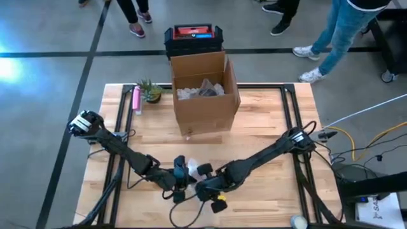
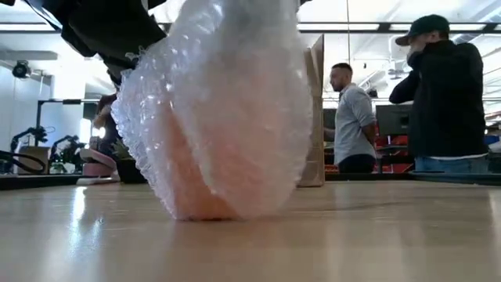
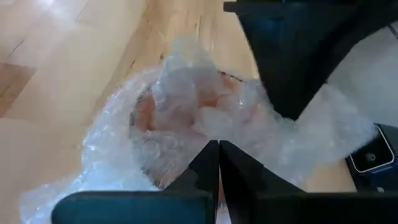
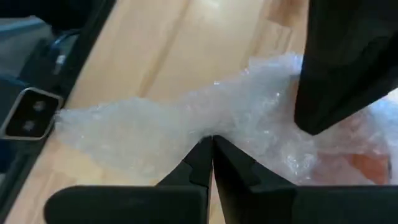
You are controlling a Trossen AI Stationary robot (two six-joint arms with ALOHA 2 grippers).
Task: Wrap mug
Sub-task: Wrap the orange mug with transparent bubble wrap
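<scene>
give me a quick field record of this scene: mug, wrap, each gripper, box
mug: orange-pink mug on the table, mostly covered
wrap: bubble wrap bunched around the mug
left gripper: left gripper shut on the wrap at the mug's rim
right gripper: right gripper shut on a wrap flap
box: open cardboard box at the table's far side

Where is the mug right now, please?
The mug stands a little nearer than the table's middle, mid-width in the high view, swathed in bubble wrap, between the left hand and right hand, in front of the box.
</scene>
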